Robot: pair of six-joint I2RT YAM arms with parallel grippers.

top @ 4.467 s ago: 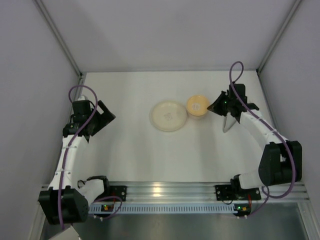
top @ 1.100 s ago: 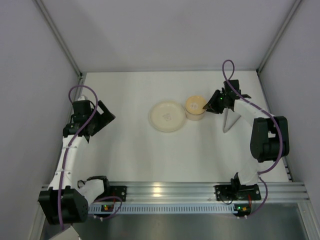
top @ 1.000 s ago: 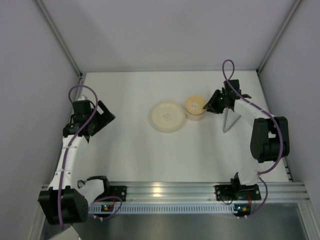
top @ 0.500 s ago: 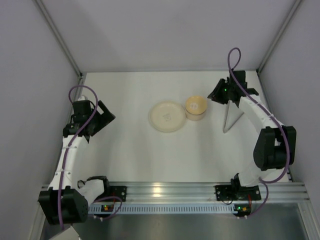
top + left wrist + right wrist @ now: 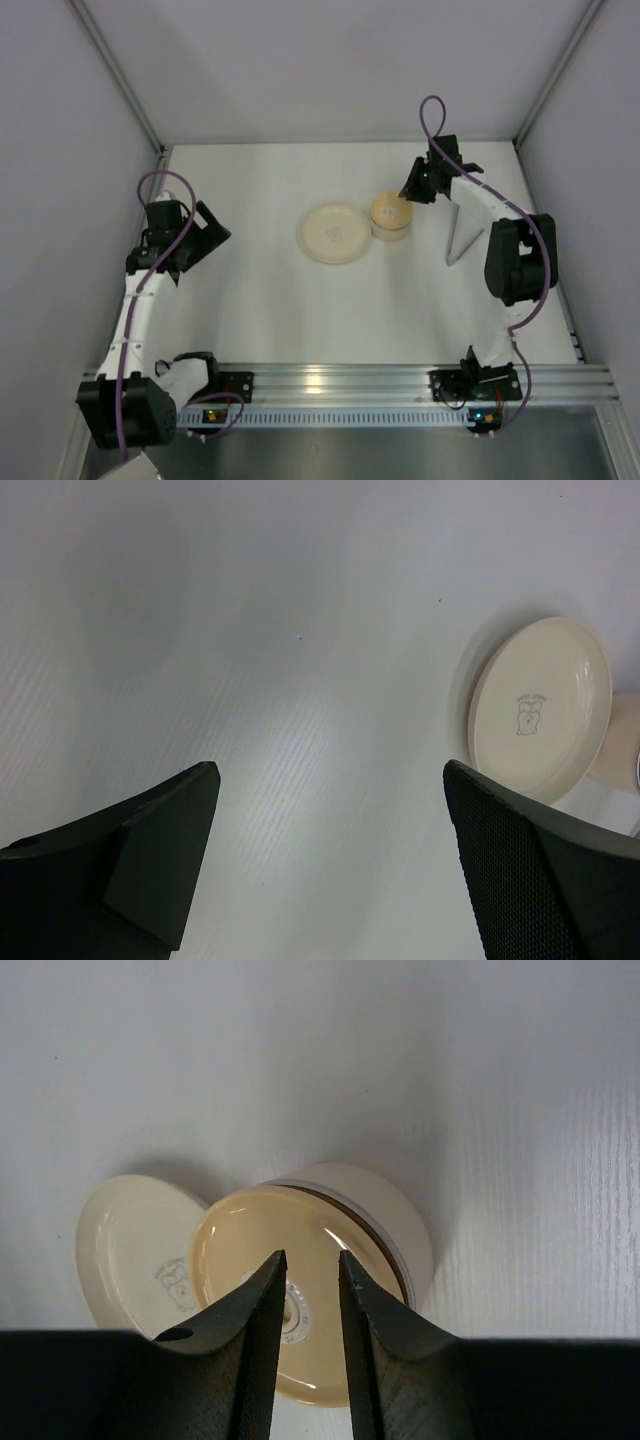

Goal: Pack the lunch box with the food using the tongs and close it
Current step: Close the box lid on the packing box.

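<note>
Sitting toward the far middle of the worktop (image 5: 250,300), the lunch box (image 5: 395,1222) carries its tan lid (image 5: 230,1250), just beside the right edge of the cream plate (image 5: 336,232). The right hand (image 5: 310,1253) hovers over the lid's far-right side, fingers parted by a narrow slit, gripping nothing. The tongs (image 5: 452,252) lie to the box's right. The left hand (image 5: 330,865), well apart at the left, gapes wide, holding nothing.

No wording could be read; the cream plate (image 5: 562,670) bore a small grey printed emblem at its centre, its lettering too tiny.
</note>
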